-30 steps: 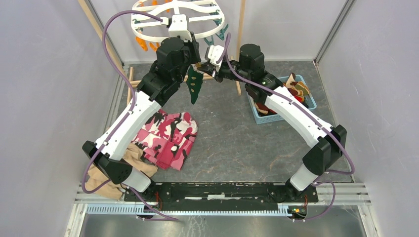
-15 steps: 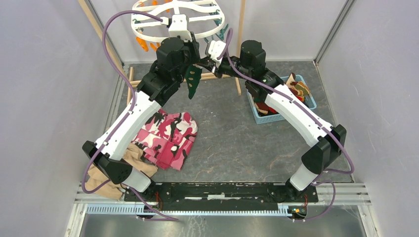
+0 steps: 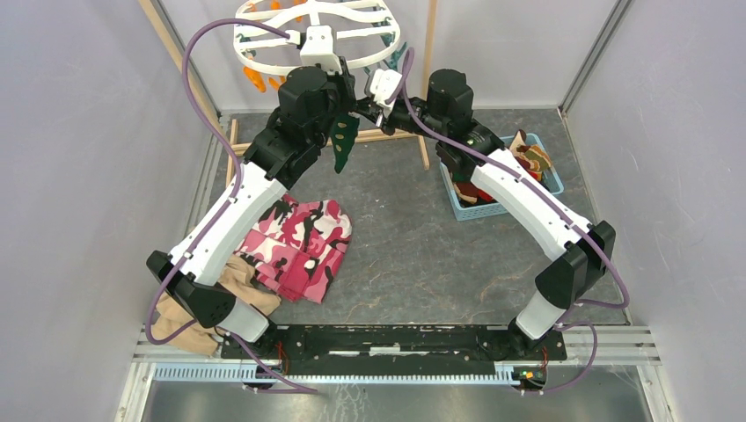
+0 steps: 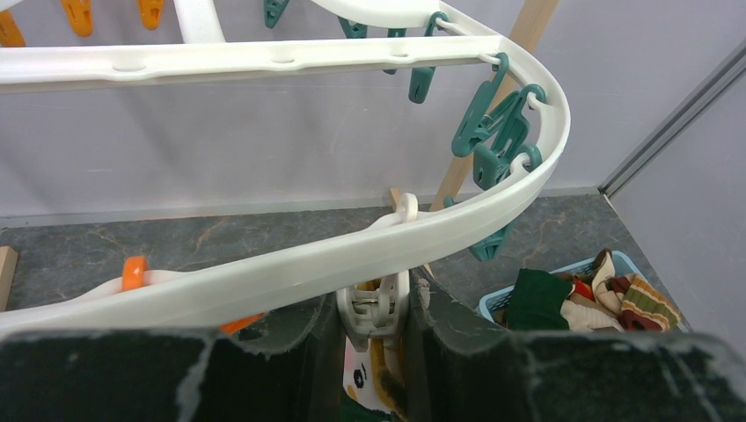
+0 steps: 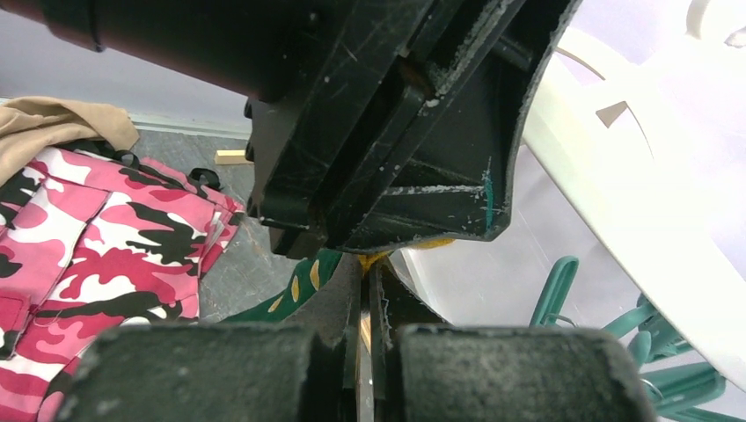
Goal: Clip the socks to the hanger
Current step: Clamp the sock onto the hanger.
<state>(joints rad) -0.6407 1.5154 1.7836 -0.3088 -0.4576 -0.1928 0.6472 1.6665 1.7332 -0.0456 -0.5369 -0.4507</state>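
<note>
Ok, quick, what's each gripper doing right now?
Left gripper: closed on a white clip of the hanger.
Right gripper: shut, pinching the dark green sock.

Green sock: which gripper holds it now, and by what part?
Right gripper pinches the green sock by its upper end; left gripper clamps a white clip.

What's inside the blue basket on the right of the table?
The basket holds a heap of socks: dark green, brown-striped, red and tan pieces show. How many, and anything beneath them, is covered; the right arm hides part of it from above.
</note>
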